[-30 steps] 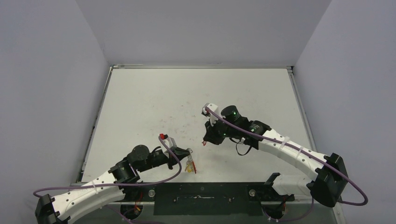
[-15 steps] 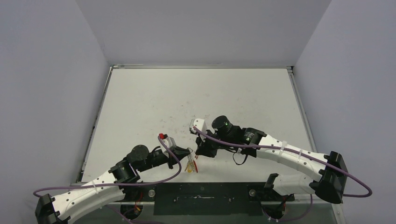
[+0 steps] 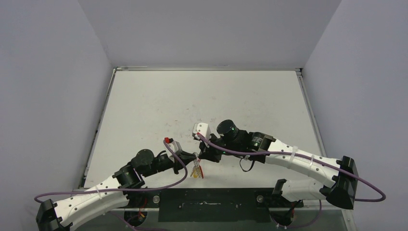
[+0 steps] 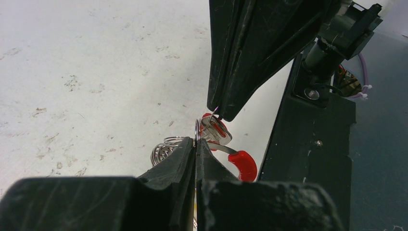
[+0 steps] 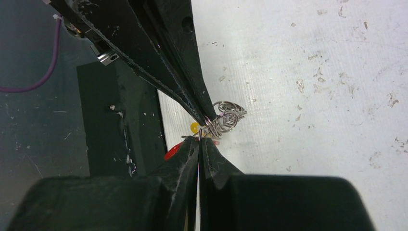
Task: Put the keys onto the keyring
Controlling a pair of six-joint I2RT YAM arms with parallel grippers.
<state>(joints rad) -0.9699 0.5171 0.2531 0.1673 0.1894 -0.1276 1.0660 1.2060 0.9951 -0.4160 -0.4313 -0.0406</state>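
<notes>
I read both grippers as fully closed. The left gripper [image 4: 196,144] clamps the silvery coiled-wire keyring [image 4: 163,148] by its wire. It holds it well above the white table [image 3: 192,96] at the near edge, just ahead of the black base plate [image 3: 211,204]. The keyring's short red sleeve [image 4: 243,163] curves beside the left fingers. The right gripper [image 4: 220,111] meets the left one tip to tip from the right, fingers pressed together. The small silver key with a red plastic head [image 4: 214,130] sits directly at that tip. It appears pinched there, though the contact is too small to confirm. A yellow key head [image 5: 194,127] shows just beside the coils.
</notes>
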